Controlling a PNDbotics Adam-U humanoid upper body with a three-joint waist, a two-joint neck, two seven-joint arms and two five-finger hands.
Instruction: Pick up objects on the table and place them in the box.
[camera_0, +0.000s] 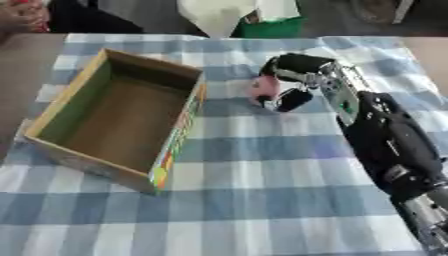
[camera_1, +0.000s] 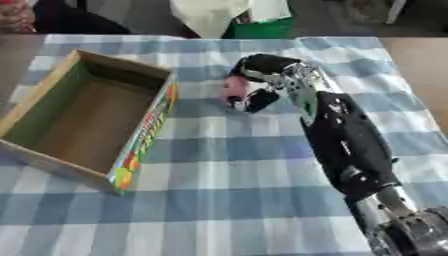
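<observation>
Evidently the right hand (camera_0: 293, 80) has its fingers curled round a small pink object (camera_0: 262, 89) on the checked cloth just right of the open cardboard box (camera_0: 185, 127); it looks light, perhaps soft, best held across its middle.

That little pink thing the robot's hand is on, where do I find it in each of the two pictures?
Left eye view: the small pink object sits right of centre in the upper half, just right of the open cardboard box, with the black right hand curled round it.
Right eye view: it sits near the centre of the upper half, again just right of the box.
Shared landmark: the box's colourful printed side, facing the object.
</observation>
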